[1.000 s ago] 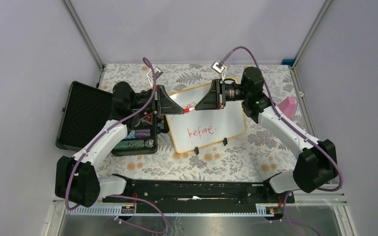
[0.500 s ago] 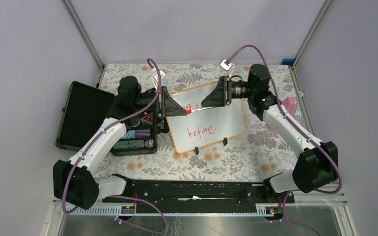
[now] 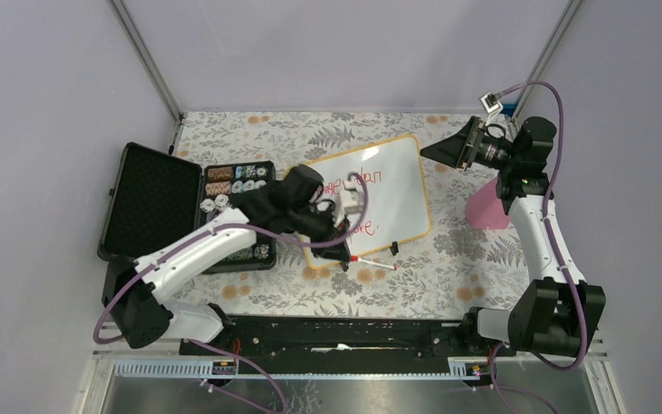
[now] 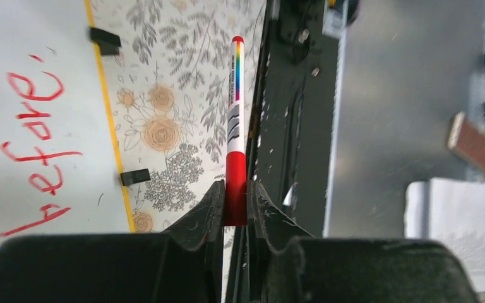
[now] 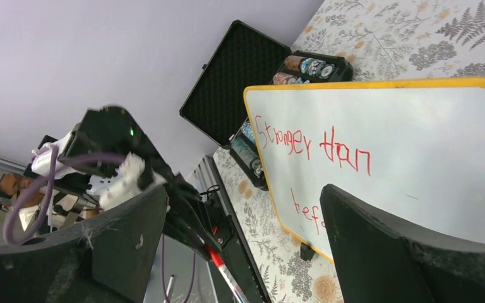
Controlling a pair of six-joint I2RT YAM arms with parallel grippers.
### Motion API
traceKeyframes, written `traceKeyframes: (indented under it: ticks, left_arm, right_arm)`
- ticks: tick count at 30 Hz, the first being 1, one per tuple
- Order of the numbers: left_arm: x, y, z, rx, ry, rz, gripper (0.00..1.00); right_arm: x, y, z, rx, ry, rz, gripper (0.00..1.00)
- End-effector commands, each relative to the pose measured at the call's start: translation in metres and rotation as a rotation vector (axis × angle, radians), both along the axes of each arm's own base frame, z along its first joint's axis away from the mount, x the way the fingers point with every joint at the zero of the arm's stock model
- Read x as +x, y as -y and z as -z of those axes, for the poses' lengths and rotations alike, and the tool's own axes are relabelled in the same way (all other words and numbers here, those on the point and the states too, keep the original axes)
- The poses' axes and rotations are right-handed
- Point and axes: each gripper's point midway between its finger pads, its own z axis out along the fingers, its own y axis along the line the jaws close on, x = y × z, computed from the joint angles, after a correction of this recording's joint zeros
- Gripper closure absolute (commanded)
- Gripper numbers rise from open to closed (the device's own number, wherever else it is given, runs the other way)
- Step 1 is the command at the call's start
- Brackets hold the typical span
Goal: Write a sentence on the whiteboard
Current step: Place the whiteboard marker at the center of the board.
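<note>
On the left the open black chip case [image 3: 151, 207] lies just beside the whiteboard [image 3: 401, 185], whose near left corner my left gripper [image 4: 235, 196] hangs over, pinched tight on a red marker [image 4: 235, 113]. The board lies askew mid-table, red writing on it; I judge it light, stiff and glossy, apt to skid on its clip feet [image 3: 394, 248], so I'd steady it by the yellow frame. Off its far right corner my right gripper [image 3: 431, 153] is spread wide and empty, a pink object [image 3: 485, 210] near it.
</note>
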Motion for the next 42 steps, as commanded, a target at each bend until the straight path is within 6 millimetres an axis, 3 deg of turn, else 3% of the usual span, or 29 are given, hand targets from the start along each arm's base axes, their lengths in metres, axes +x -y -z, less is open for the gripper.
traceKeyframes:
  ticks: [1,6,13,17,24,34,42]
  left_arm:
    - [0.008,0.002,0.049,0.195,0.176,0.041,1.00]
    - [-0.001,0.032,0.082,0.242,0.276,0.084,1.00]
    - [-0.006,0.062,0.113,0.271,0.298,0.072,1.00]
    - [-0.007,0.069,0.144,0.323,0.277,0.054,1.00]
    - [-0.006,0.064,0.189,0.441,0.266,0.040,0.88]
    - [-0.010,0.059,0.203,0.491,0.243,0.066,0.63]
    - [-0.009,0.064,0.179,0.479,0.241,0.064,0.47]
  right_arm:
    - [-0.011,0.008,-0.008,-0.020,0.082,0.015,0.02]
    - [-0.008,0.016,0.000,-0.026,0.077,0.049,0.02]
    - [-0.005,0.020,0.003,-0.030,0.076,0.065,0.01]
    - [-0.004,0.020,0.004,-0.031,0.076,0.069,0.01]
    - [-0.006,0.020,0.004,-0.030,0.077,0.062,0.00]
    - [-0.005,0.020,0.007,-0.030,0.069,0.058,0.00]
    - [-0.007,0.019,0.006,-0.027,0.066,0.047,0.00]
